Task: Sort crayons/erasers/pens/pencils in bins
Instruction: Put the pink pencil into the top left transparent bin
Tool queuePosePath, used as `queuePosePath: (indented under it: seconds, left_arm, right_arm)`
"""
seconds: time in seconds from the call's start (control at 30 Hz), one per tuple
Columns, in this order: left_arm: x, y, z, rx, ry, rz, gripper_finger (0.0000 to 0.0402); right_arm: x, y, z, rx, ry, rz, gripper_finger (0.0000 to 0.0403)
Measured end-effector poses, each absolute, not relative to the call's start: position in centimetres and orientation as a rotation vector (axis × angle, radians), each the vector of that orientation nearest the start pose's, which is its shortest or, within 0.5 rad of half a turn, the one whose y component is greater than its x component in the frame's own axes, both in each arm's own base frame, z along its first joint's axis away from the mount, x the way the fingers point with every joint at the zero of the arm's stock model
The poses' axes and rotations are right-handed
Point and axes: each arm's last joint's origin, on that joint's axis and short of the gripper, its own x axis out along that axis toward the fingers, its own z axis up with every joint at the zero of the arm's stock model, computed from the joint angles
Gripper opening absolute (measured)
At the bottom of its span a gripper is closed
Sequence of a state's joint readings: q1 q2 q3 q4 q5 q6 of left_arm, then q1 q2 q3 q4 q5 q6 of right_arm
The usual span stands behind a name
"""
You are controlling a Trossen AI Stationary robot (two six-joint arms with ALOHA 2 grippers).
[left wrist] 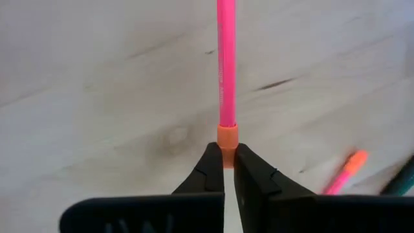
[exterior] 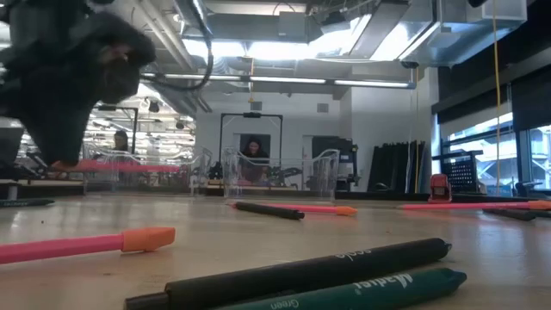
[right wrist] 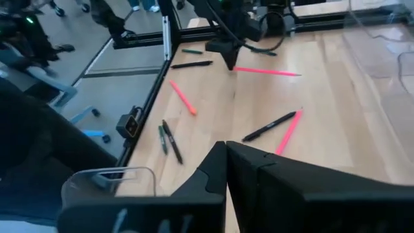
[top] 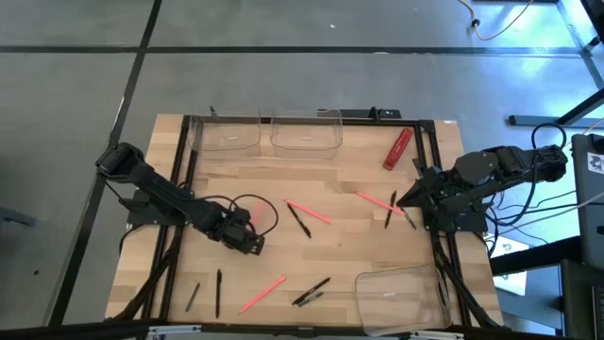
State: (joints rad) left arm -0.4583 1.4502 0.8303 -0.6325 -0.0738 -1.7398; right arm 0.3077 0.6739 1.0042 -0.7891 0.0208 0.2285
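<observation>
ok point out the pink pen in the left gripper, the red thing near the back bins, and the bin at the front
pink pen (left wrist: 226, 65), left wrist view, mid shaft
red thing (top: 397, 148), high view, its middle
front bin (top: 377, 280), high view, back rim

Non-task items: wooden table framed by black rails; red object lying at table's 1 o'clock; grey floor seen around; person seen in background.

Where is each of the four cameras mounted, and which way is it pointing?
High: overhead, straight down; both arms, table.
Low: table height, level toward the room; left arm, pink pen.
Left wrist: on that arm; left pincer shut on the pen's orange end.
Right wrist: at the table's edge, looking across; right pincer shut, empty.
Shared: all show the held pen.
</observation>
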Motion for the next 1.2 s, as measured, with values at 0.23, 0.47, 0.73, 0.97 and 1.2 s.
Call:
queuePosePath:
  seconds: [0.23,0.47,0.73,0.97,1.2]
  left_arm:
    - [24.1,-10.3,22.0,-1.082,1.054,0.805,0.0004]
    - [24.6,-8.4,26.6,-0.975,1.066,0.867,0.0006]
    - [24.2,-5.4,31.7,-0.861,1.093,0.952,0.0005]
    - [22.8,-1.4,36.1,-0.718,1.123,0.900,0.0007]
    - [20.2,3.7,38.1,-0.700,1.079,0.931,0.0007]
  right_arm:
    - [10.9,3.0,36.2,0.042,0.457,0.120,0.0006]
    - [10.9,2.5,36.2,-0.021,0.433,-0.041,0.0006]
    - [10.9,2.5,36.2,-0.019,0.431,-0.050,0.0006]
    - [10.9,2.5,36.3,-0.018,0.429,-0.050,0.0006]
    - [11.1,2.5,36.3,-0.013,0.425,-0.050,0.0006]
